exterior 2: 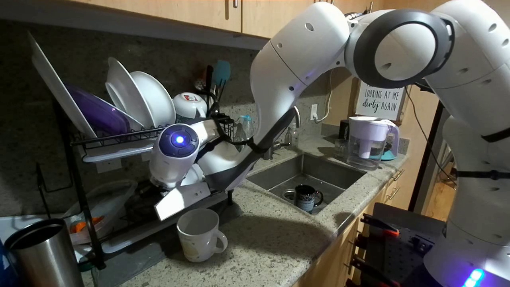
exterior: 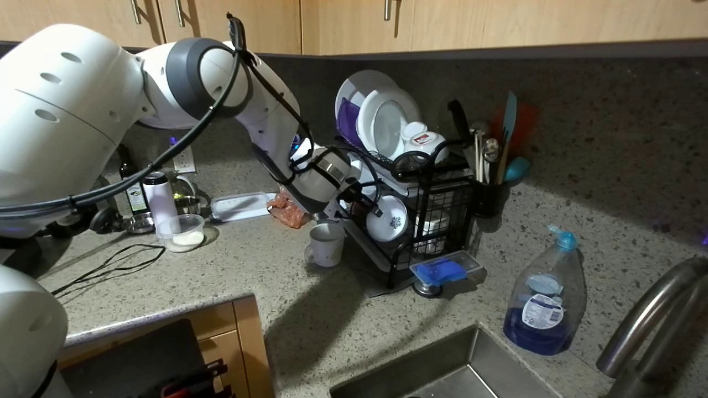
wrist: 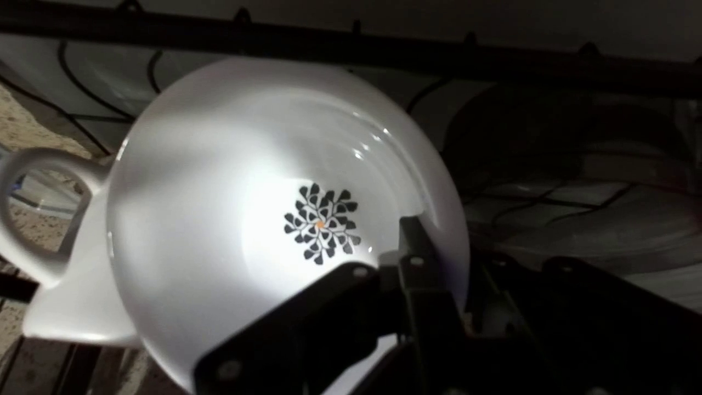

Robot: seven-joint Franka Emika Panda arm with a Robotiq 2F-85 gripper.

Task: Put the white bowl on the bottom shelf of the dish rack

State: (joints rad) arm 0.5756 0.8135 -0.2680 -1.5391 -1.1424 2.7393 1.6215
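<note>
End effector [wrist: 458, 263] pinches the rim of the white bowl [wrist: 236, 219], one finger inside the hollow and one outside. The bowl, darkly patterned at its centre, is tilted, within the lower level of the dish rack [exterior: 451, 196]; I cannot tell whether it touches the bottom shelf [exterior 2: 129, 236]. Just behind it in the wrist view is a white handled vessel [wrist: 82, 323]. Above, the rack carries white plates [exterior: 359, 88], a purple dish [exterior: 348, 121] and an upturned white cup [exterior 2: 190, 104]. On the tabletop [exterior: 260, 260], a white mug [exterior 2: 199, 235] stands upright just beside the rack; a blue sponge [exterior: 441, 271] lies in a clear tray [exterior: 471, 261] at the rack's end. A soap bottle [exterior: 545, 309] stands near the sink [exterior: 475, 354].
</note>
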